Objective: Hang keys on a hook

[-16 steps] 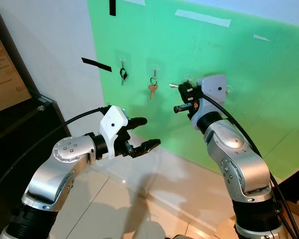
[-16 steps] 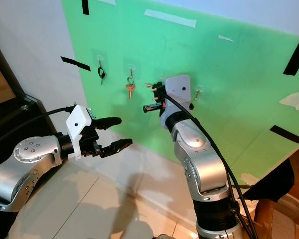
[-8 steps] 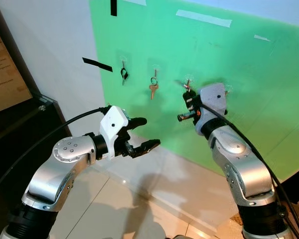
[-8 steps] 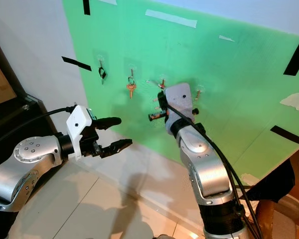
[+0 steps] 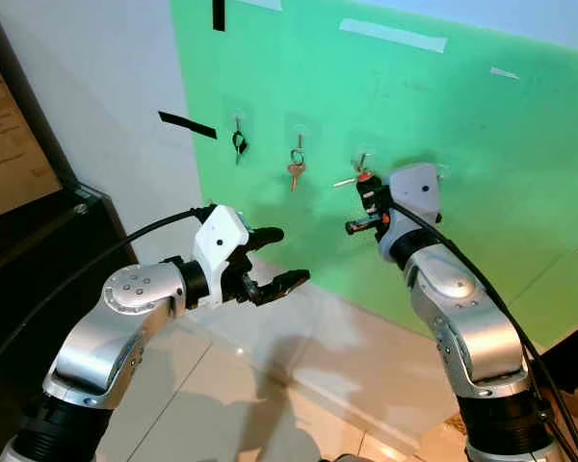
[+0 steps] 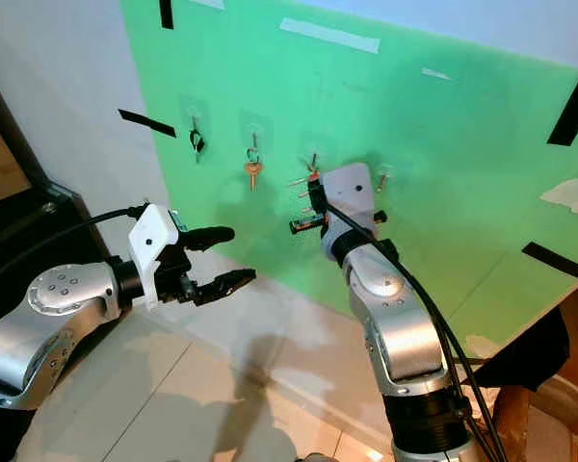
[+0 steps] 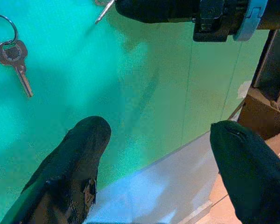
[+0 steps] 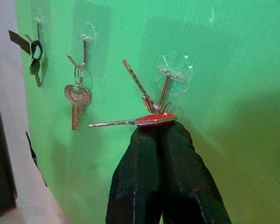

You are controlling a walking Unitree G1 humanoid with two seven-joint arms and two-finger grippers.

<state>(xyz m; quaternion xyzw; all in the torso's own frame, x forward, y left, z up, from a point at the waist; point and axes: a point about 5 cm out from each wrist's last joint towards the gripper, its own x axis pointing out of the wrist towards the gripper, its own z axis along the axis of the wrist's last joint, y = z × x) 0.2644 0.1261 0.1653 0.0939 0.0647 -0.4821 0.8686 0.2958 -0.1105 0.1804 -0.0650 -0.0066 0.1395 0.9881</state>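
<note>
Right end effector [image 8: 161,128] clamps red key [image 8: 151,120] flat, ring against hook [image 8: 165,88] on green wall [image 5: 482,144]. Ease ring over hook tip, lower before releasing. Left end effector [image 5: 275,260] spread, idle, well apart.

A green panel [image 5: 414,106] is fixed upright against a white wall [image 5: 96,67], and 4 clear stick-on hooks are set on it in a row. From the first hook [image 8: 37,23] a dark key [image 8: 35,63] is hung. From the second hook [image 8: 85,44] a brass key [image 8: 77,100] on a ring is hung. At the third hook [image 8: 170,77] a red-headed key [image 8: 133,121] is held level, its ring close against the hook's wire. Strips of black tape [image 5: 186,124] and white tape [image 5: 393,35] are stuck to the panel. Below it, a pale tiled floor [image 5: 299,385] is seen.
</note>
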